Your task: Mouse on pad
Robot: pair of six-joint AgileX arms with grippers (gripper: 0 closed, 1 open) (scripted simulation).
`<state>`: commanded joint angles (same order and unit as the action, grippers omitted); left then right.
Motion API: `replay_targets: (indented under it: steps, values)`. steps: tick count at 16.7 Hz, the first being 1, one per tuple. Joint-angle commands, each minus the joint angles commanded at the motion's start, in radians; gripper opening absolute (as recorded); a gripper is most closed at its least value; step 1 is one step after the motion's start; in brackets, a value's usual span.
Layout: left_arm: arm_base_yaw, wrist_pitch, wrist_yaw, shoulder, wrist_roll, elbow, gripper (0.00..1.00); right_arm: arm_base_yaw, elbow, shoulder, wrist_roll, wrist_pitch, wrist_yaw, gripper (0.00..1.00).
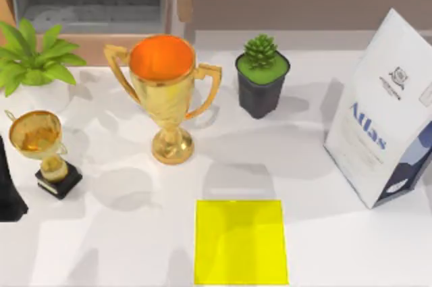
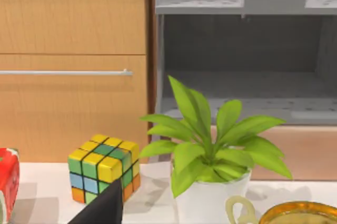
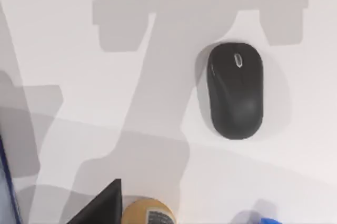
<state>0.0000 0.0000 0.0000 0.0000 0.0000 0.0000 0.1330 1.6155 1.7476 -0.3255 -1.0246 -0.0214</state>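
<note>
On the table's left a dark shape, apparently my left arm (image 1: 10, 189), is sitting parked beside the small trophy (image 1: 42, 146), its wrist camera facing a leafy plant in a white pot (image 2: 210, 182) and a colour cube (image 2: 104, 167); whether its pincer is apart or together I cannot tell. Moving right, the big gold trophy (image 1: 165, 94) and a small succulent pot (image 1: 262, 77) are standing behind the pad (image 1: 240, 241), which is lying bare at the near edge. Further right a white Atlas bag (image 1: 378, 111) is leaning. My right arm's wrist camera is looking straight down on the black mouse (image 3: 235, 90), lying flat on the white table (image 3: 79, 50) below the pincer; its fingers' state I cannot tell either. I judge the reach-for-mouse step is beginning: next, descending squarely over the mouse, closing across its sides, then carrying it to the pad.
</note>
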Motion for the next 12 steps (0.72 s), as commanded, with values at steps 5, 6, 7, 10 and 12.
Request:
replay_targets:
  steps: [5,6,7,10,12]
  values:
    - [0.0,0.0,0.0,0.0,0.0,0.0,1.0,0.032,0.403,0.428,-0.089,-0.24,0.012,1.0]
    - [0.0,0.0,0.0,0.0,0.0,0.0,1.0,0.037,0.459,0.486,-0.103,-0.276,0.016,1.0]
    - [0.0,0.0,0.0,0.0,0.0,0.0,1.0,0.042,0.505,0.535,-0.115,-0.308,0.019,1.0]
    - [0.0,0.0,0.0,0.0,0.0,0.0,1.0,0.051,0.592,0.624,-0.139,-0.372,0.028,1.0]
    - [0.0,0.0,0.0,0.0,0.0,0.0,1.0,0.052,0.602,0.634,-0.142,-0.381,0.029,1.0]
